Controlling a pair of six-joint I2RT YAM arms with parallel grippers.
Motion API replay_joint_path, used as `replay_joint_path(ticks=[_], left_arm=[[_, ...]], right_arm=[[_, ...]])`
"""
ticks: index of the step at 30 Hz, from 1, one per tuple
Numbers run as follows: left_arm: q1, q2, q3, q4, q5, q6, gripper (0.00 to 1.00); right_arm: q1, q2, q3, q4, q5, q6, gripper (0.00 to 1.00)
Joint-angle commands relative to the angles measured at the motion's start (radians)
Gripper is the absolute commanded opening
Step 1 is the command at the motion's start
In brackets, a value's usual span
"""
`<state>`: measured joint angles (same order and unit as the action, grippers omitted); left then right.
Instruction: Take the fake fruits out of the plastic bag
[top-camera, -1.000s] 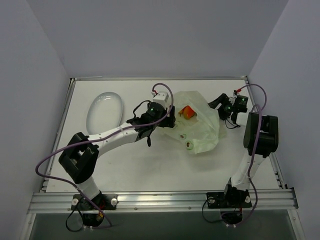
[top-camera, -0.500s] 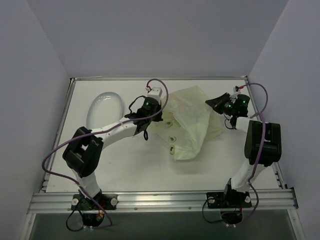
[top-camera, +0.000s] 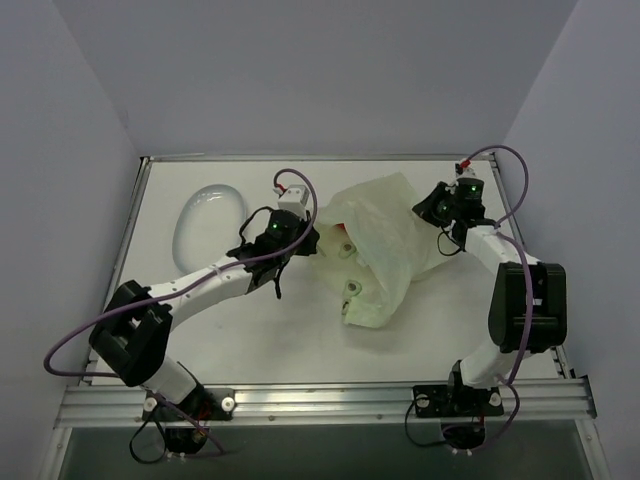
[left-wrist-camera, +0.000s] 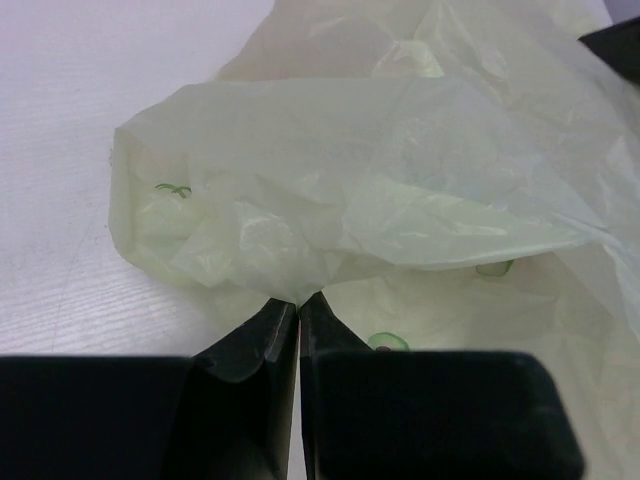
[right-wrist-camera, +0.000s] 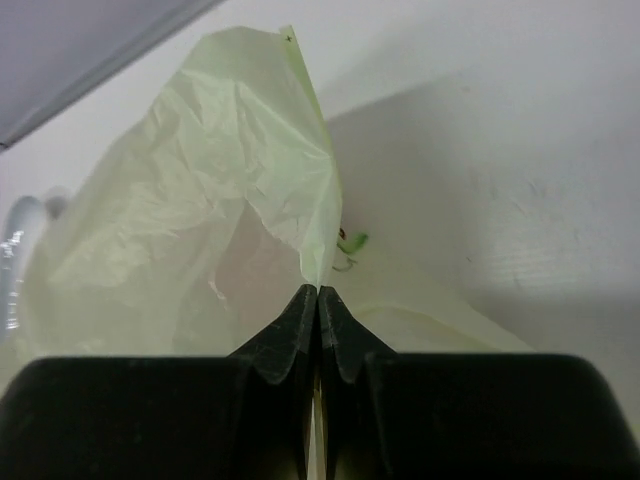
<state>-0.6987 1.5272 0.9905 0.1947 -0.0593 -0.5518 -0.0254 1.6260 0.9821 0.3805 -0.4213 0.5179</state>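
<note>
The pale green, see-through plastic bag (top-camera: 385, 250) lies crumpled at the table's middle right, its left side pulled up. My left gripper (top-camera: 312, 240) is shut on the bag's left edge; in the left wrist view the fingertips (left-wrist-camera: 298, 300) pinch a fold of the bag (left-wrist-camera: 380, 170). My right gripper (top-camera: 425, 208) is shut on the bag's upper right edge, and the right wrist view shows the film (right-wrist-camera: 200, 220) rising out of the closed tips (right-wrist-camera: 317, 290). Of the fake fruits, only a small red spot (top-camera: 346, 229) shows at the bag's left side; the others are hidden by the film.
A white oval dish (top-camera: 208, 225) lies on the table to the left of the left arm. The table's raised rim (top-camera: 320, 157) runs along the back, with grey walls close on three sides.
Both grippers have shut on the bag's edges. The left one has drawn its edge leftward and the right has lifted, bunching the film over the orange-red fruit seen earlier.
</note>
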Motion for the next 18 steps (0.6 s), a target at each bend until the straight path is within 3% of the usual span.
replay_joint_path(ticks=[1, 5, 8, 13, 18], left_arm=[[-0.015, -0.079, 0.016, 0.034, 0.009, -0.026, 0.02], [-0.015, -0.091, 0.019, 0.022, -0.005, -0.02, 0.02], [-0.013, -0.076, 0.049, 0.003, -0.013, -0.004, 0.02], [-0.008, -0.029, 0.112, -0.011, -0.022, 0.016, 0.02], [-0.008, 0.002, 0.109, 0.003, -0.016, 0.0, 0.02]], right_arm=[[0.059, -0.103, 0.009, -0.123, 0.191, -0.082, 0.0], [0.091, -0.155, 0.007, -0.129, 0.251, -0.076, 0.0], [0.111, -0.158, 0.02, -0.226, 0.289, -0.107, 0.0], [0.131, -0.325, -0.032, -0.226, 0.322, -0.079, 0.0], [0.094, -0.103, -0.014, -0.246, 0.354, -0.119, 0.0]])
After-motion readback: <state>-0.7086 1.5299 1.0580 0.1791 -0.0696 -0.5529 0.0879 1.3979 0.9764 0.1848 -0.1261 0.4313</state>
